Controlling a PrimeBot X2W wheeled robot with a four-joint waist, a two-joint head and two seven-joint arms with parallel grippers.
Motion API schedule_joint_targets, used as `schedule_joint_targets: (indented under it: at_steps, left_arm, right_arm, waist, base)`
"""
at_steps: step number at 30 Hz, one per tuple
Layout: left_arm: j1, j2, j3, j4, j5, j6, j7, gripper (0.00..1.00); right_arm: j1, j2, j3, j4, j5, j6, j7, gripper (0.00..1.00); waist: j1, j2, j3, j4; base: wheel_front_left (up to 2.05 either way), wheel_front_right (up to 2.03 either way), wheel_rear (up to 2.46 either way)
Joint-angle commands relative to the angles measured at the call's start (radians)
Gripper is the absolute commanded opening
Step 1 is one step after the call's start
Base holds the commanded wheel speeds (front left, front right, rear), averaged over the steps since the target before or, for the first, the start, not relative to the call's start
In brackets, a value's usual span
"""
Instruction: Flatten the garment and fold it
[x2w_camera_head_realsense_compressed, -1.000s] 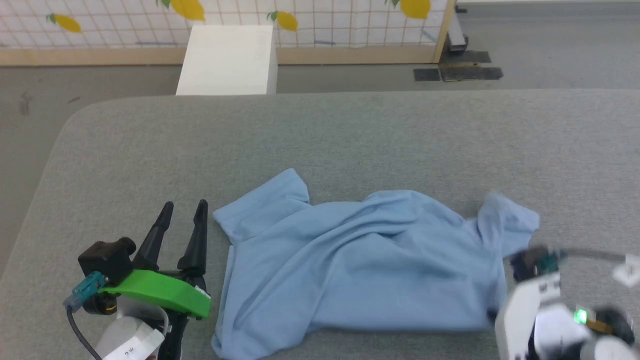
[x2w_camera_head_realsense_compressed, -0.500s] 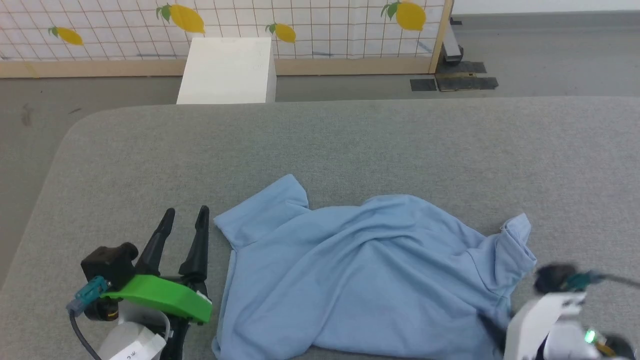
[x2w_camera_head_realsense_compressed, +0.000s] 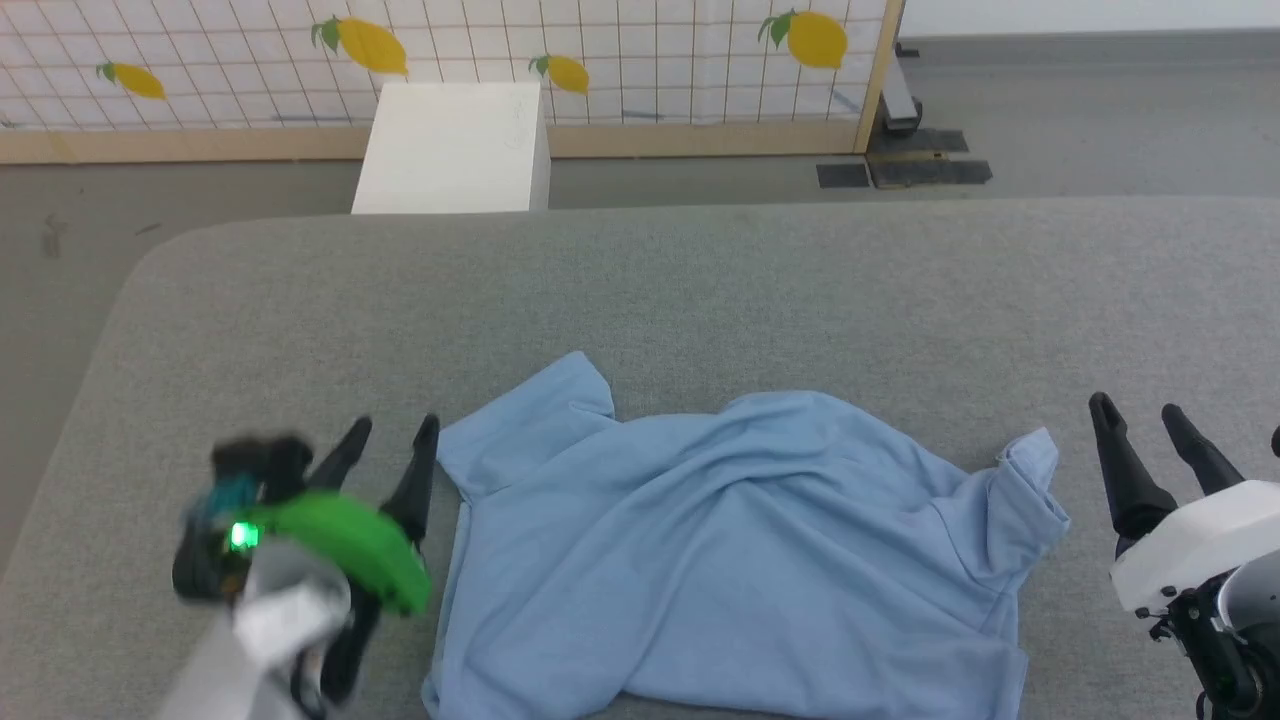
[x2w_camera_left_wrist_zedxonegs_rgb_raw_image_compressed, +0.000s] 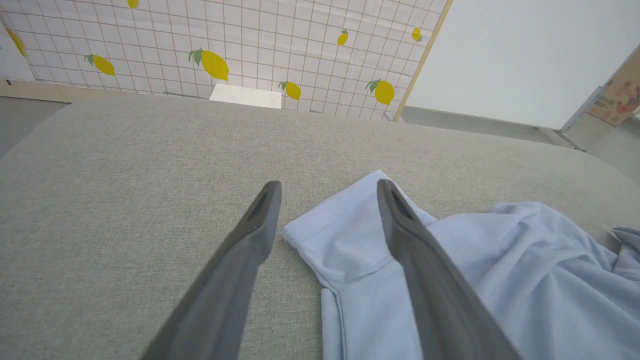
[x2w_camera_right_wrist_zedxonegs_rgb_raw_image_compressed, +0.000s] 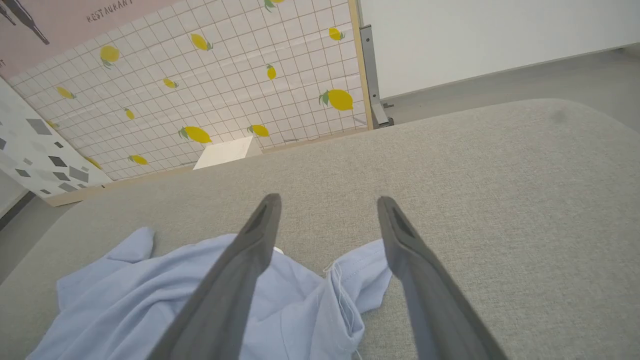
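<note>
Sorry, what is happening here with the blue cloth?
A two-armed robot is working on a light blue shirt lying rumpled on a grey padded surface. Neither gripper holds it: the left gripper stands open beside one sleeve, the right gripper open beside the other. The shirt is not yet flat or folded.

**The tally, kind by kind**

One garment (x2w_camera_head_realsense_compressed: 730, 560), light blue, lies on one grey counter (x2w_camera_head_realsense_compressed: 700, 290). Two short sleeves (x2w_camera_head_realsense_compressed: 530, 420) show on it, one at each end. Two claws are at the counter, the left claw (x2w_camera_head_realsense_compressed: 395, 424) and the right claw (x2w_camera_head_realsense_compressed: 1134, 405). Each has two dark fingers (x2w_camera_head_realsense_compressed: 1125, 470), four in all. Beyond the counter stands one white box (x2w_camera_head_realsense_compressed: 450, 150). One gridded panel (x2w_camera_head_realsense_compressed: 650, 60) runs behind the box, and the head view shows four printed lemons (x2w_camera_head_realsense_compressed: 372, 45) on it. On the floor (x2w_camera_head_realsense_compressed: 1100, 110) by the panel's right end lie three dark flat plates (x2w_camera_head_realsense_compressed: 930, 170).
</note>
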Motion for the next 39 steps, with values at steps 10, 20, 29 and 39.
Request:
schedule_joint_targets:
  at_steps: [10, 20, 29, 39]
  left_arm:
    - [-0.395, 0.074, -0.119, 0.242, 0.030, 0.030, 0.616, 1.00]
    - [-0.462, 0.069, -0.203, 0.347, 0.004, -0.007, 0.921, 1.00]
    - [-0.426, 0.043, -0.166, 0.329, -0.063, -0.022, 0.861, 0.00]
    - [-0.400, 0.058, 0.044, 0.219, -0.196, 0.030, 0.654, 0.00]
  right_arm:
    - [-0.051, 0.003, 0.027, 0.006, -0.015, -0.001, -0.020, 1.00]
    - [-0.072, 0.003, 0.039, 0.013, -0.016, -0.001, -0.045, 1.00]
    - [-0.075, 0.004, 0.033, 0.028, -0.030, -0.001, -0.043, 1.00]
    - [-0.072, 0.004, 0.034, 0.067, -0.055, -0.001, -0.019, 1.00]
  waist:
    - [0.0000, 0.0038, 0.123, -0.046]
    - [0.0000, 0.0038, 0.193, -0.075]
    - [0.0000, 0.0038, 0.179, -0.036]
    - [0.0000, 0.0038, 0.093, 0.047]
  base:
    - [0.00, 0.00, 0.00]
    - [0.00, 0.00, 0.00]
    - [0.00, 0.00, 0.00]
    - [0.00, 0.00, 0.00]
